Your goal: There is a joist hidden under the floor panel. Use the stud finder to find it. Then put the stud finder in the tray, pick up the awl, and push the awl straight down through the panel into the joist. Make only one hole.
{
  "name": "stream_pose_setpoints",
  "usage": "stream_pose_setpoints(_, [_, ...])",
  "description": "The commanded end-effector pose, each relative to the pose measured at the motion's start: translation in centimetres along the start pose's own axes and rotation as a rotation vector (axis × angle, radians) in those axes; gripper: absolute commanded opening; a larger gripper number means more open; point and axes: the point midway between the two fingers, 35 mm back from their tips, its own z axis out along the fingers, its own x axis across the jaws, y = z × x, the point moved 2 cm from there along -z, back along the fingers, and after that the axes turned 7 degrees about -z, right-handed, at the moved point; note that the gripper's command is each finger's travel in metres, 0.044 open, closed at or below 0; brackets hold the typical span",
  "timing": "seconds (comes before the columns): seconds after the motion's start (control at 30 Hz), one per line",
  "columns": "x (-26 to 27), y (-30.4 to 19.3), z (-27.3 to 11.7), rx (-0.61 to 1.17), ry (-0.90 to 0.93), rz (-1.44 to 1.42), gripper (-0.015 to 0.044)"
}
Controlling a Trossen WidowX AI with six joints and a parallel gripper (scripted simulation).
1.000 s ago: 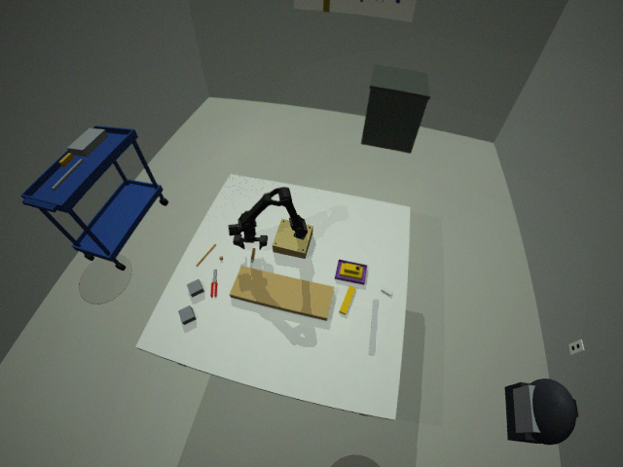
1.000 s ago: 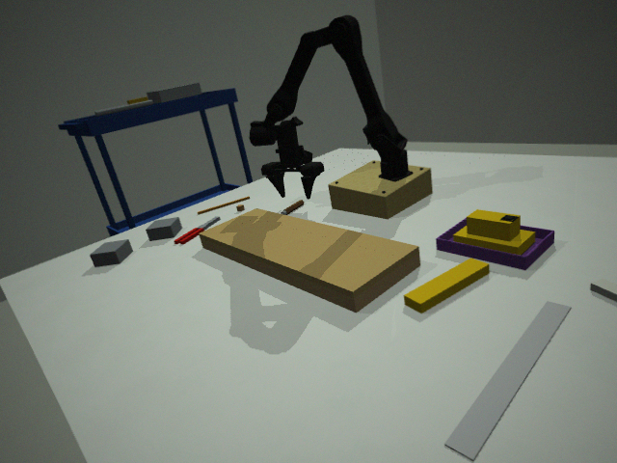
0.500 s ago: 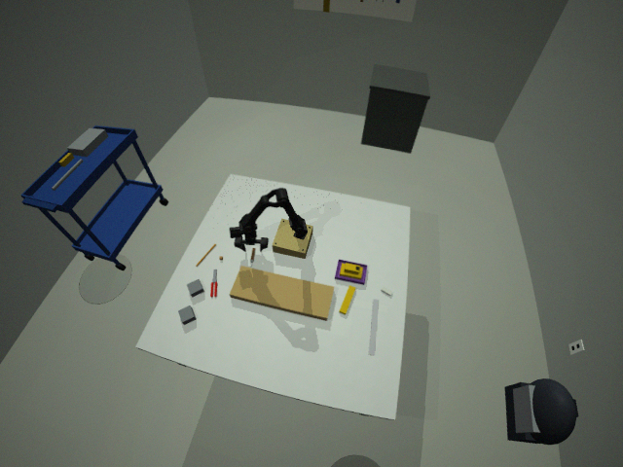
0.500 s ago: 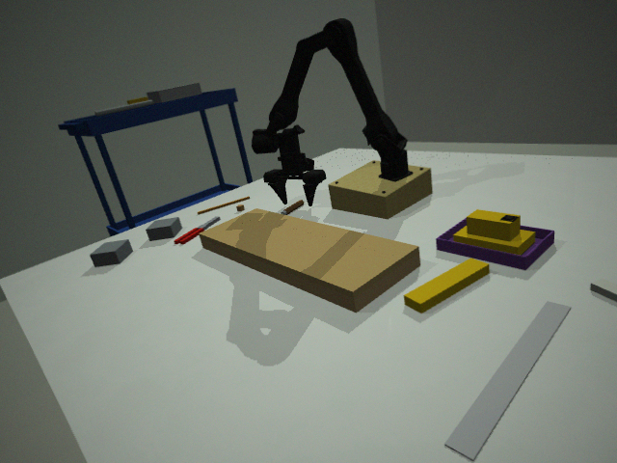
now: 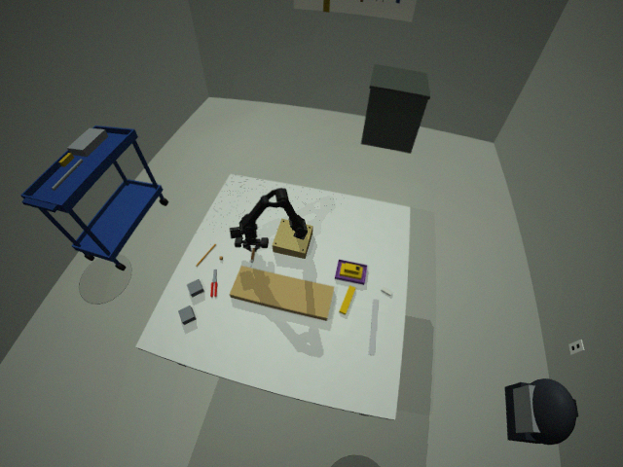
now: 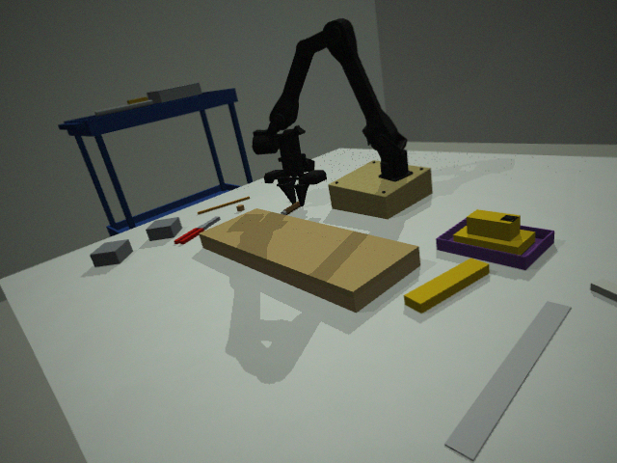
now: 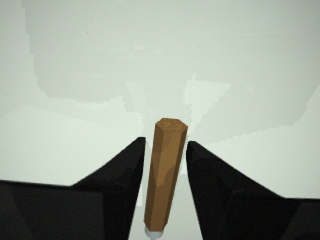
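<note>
Wrist view: had the gripper (image 5: 251, 249) (image 6: 297, 204) (image 7: 166, 146) only a little open, straddling the awl (image 5: 253, 255) (image 6: 290, 207) (image 7: 166, 175) by its brown handle, with 2 slim gaps showing, so not gripping anything. Spotted the awl just beside the floor panel (image 5: 286, 297) (image 6: 308, 251), and the yellow stud finder (image 5: 350, 269) (image 6: 493, 225) sitting inside the purple tray (image 5: 337, 271) (image 6: 478, 257).

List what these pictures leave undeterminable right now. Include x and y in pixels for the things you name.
- Awl (image 5: 253, 254) (image 6: 291, 207) (image 7: 166, 175) tip: cut off by the wrist view's bottom edge.
- Whether the gripper (image 5: 251, 248) (image 6: 294, 204) (image 7: 166, 146) grips the handle: too small outside; wrist view shows slim gaps.
- Joist: hidden beneath the panel (image 5: 282, 292) (image 6: 311, 251), top and exterior views.
</note>
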Motion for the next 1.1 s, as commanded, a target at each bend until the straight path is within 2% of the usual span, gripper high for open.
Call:
stream_pose_setpoints(0.0, [-0.1,-0.1,0.1,0.004,-0.001,0.006,0.0059])
stream_pose_setpoints(0.13, [-0.1,-0.1,0.1,0.004,-0.001,0.006,0.0032])
stream_pose_setpoints(0.2, [0.0,-0.1,-0.3,0.004,-0.001,0.006,0.0000])
stream_pose_setpoints(0.33, [0.4,-0.2,-2.2,0.004,0.000,0.006,0.0000])
stream_pose_setpoints(0.77, [0.3,-0.8,-11.8,0.003,0.000,0.006,0.0000])
stream_pose_setpoints(1.07, [0.5,-1.3,-12.2,0.000,0.070,-0.103,0.0000])
